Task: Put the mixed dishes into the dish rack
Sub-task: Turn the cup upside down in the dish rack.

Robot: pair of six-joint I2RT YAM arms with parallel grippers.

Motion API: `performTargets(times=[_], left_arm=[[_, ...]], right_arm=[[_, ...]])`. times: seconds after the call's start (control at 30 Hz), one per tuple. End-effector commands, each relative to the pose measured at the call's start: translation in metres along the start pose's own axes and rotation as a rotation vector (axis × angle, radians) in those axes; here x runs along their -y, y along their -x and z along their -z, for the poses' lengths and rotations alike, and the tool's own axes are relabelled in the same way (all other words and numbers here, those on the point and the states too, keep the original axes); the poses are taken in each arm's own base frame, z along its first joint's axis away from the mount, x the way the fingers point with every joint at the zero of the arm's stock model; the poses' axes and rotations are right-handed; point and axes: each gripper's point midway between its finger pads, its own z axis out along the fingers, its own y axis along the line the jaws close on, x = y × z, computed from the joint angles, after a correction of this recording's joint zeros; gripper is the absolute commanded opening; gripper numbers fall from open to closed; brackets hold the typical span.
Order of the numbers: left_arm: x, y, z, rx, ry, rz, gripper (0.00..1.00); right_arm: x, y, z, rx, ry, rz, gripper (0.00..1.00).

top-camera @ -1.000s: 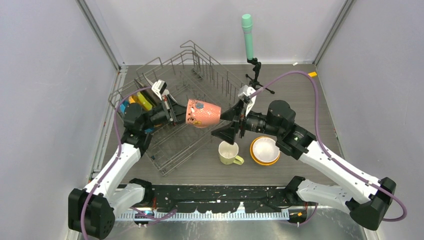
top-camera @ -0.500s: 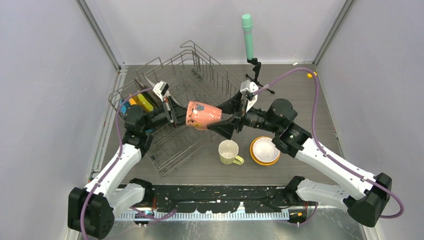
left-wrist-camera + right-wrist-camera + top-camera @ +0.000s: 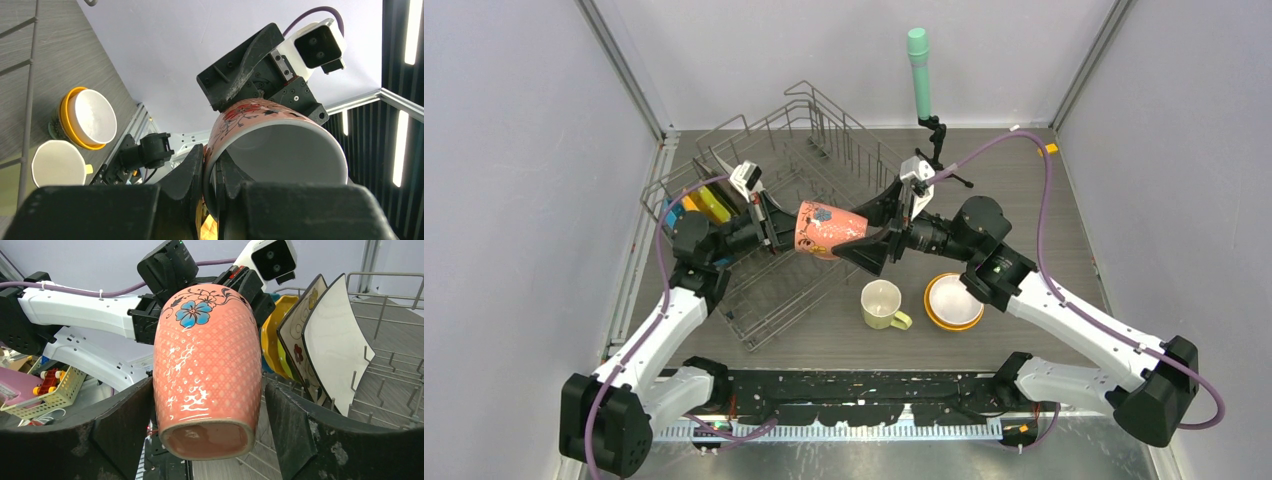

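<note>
A pink mug (image 3: pixel 829 228) with a blue flower lies sideways in the air over the dish rack (image 3: pixel 774 290). My left gripper (image 3: pixel 774 228) is shut on the mug's rim (image 3: pixel 275 145), one finger inside and one outside. My right gripper (image 3: pixel 874 234) is open, and its two fingers (image 3: pixel 295 430) flank the mug's base (image 3: pixel 207 365) with a gap on the right side. A white square plate (image 3: pixel 335 340) and a yellow plate (image 3: pixel 275 335) stand among the rack's tines. A pale-yellow mug (image 3: pixel 881 303) and an orange bowl holding a white bowl (image 3: pixel 953 300) sit on the table.
A green-topped cylinder on a black tripod (image 3: pixel 918 70) stands behind the rack's right end. Grey walls close in the table on three sides. The two loose dishes lie between the rack and my right arm's base.
My right gripper has moved up slightly, still straddling the mug's base. The left gripper and the mug have barely shifted.
</note>
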Motion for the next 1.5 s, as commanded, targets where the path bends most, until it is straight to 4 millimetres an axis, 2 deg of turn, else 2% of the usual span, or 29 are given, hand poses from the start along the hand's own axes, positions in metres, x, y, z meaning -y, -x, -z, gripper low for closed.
performTargets(times=[0.0, 0.1, 0.2, 0.37, 0.47, 0.77, 1.03, 1.17, 1.47], left_arm=[[0.024, 0.001, 0.001, 0.014, -0.085, -0.067, 0.0], [0.023, 0.001, 0.001, 0.016, -0.088, -0.066, 0.0], [0.02, 0.001, 0.001, 0.018, -0.083, -0.061, 0.0], [0.016, 0.002, 0.002, 0.032, -0.077, -0.066, 0.0], [0.005, 0.001, 0.002, 0.036, -0.044, -0.063, 0.0], [-0.029, -0.004, 0.007, 0.045, 0.101, -0.103, 0.21], [-0.067, -0.006, 0.027, 0.073, 0.367, -0.16, 0.38], [-0.075, -0.008, 0.033, 0.065, 0.417, -0.178, 0.44], [-0.098, -0.003, 0.055, 0.079, 0.616, -0.251, 0.46]], right_arm=[[-0.004, 0.01, -0.006, 0.047, 0.033, 0.005, 0.85], [-0.003, 0.011, -0.007, 0.072, 0.036, -0.004, 0.79], [-0.004, 0.015, -0.009, 0.106, 0.042, -0.022, 0.66], [-0.001, 0.009, -0.013, 0.085, 0.036, -0.069, 0.48], [0.005, 0.003, -0.014, 0.071, 0.01, -0.104, 0.39], [0.02, -0.017, -0.012, 0.065, -0.073, -0.247, 0.18], [0.04, -0.029, -0.013, 0.073, -0.168, -0.326, 0.09], [0.052, -0.034, -0.016, 0.078, -0.213, -0.358, 0.05], [0.067, -0.043, -0.028, 0.042, -0.255, -0.39, 0.02]])
